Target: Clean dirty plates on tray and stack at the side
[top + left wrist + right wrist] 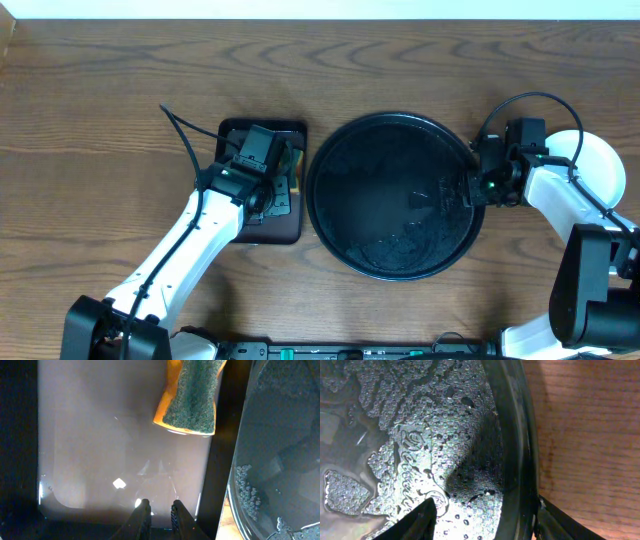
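Pincers over two trays on a brown wooden tabletop [100,100].
The right pincer [485,522] stands open astride the rim of the large round glossy black tray [370,190]; a pale round plate [600,165] lies just beyond it, off the tray. The left pincer [157,515], slightly open and empty, hangs over the small rectangular dark tray [100,435], an orange green-faced sponge [192,395] ahead of it.

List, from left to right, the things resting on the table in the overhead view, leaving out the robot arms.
small rectangular dark tray → large round black tray → white plates, partly hidden by the right arm
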`<state>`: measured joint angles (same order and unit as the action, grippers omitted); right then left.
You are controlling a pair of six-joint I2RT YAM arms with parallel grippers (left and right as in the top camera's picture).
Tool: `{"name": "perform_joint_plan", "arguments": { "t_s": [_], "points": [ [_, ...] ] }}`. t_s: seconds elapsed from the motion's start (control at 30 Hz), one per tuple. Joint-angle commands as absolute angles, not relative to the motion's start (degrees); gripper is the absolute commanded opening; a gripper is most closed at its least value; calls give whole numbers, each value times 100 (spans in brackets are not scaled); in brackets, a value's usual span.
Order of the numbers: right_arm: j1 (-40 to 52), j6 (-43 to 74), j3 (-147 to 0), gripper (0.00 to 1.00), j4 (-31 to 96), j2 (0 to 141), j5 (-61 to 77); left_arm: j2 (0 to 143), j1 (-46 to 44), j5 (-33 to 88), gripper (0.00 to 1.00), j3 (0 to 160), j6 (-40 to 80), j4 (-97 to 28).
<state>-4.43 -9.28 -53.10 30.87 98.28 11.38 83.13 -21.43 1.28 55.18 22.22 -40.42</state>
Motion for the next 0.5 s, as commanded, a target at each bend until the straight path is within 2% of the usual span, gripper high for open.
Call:
{"name": "perform_joint_plan", "arguments": {
  "t_s": [0.0,0.2,0.23,0.27,0.43,0.47],
  "points": [
    [-405,-1039,-5349,59,3114,9782,1525,8272,-2130,36,17,5594,2143,-4038],
    [-408,-1031,-5929,61,3798,9776,1179,8272,-2130,36,17,5594,2069,-4036],
    [-408,-1011,-6139,61,4003,9771,1184,8272,-2130,34,28,5594,2032,-4032],
    [-408,-937,-6368,63,4204,9771,1184,8272,-2130,34,34,5594,1994,-4018],
    [-408,-753,-7531,75,5096,9771,1184,8272,-2130,-290,61,5594,1994,-3883],
    [-408,-751,-7703,80,5214,9771,1184,8272,-2130,-388,65,5594,1994,-3859]
  ]
}}
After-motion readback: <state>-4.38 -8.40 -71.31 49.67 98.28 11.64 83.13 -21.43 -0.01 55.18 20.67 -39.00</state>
